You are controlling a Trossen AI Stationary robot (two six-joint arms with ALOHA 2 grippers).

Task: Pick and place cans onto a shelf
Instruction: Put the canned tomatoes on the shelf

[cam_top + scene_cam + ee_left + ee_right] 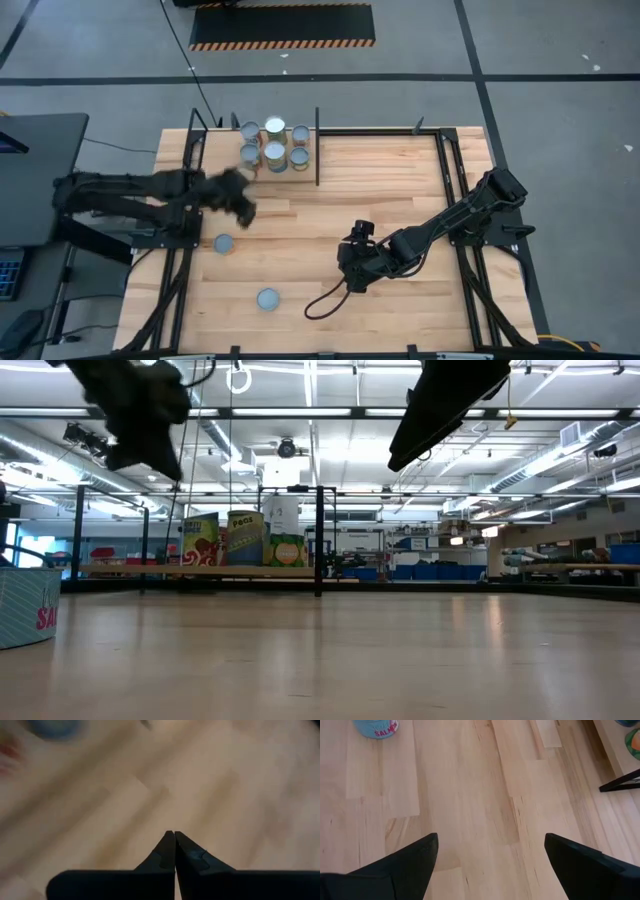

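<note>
A: The high view looks straight down on the whole pale plank counter (330,240).

B: The low view sits at counter height, facing level toward the black-posted pale wood shelf (200,571) far off.

A: Both wrist views look close down on the planks; the right one shares the shelf's corner (620,782).

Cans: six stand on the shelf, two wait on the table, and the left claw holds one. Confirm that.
Wrong on the claw. The left wrist view shows the left claw shut on nothing. The high view shows six cans on the shelf and two on the table.
</note>
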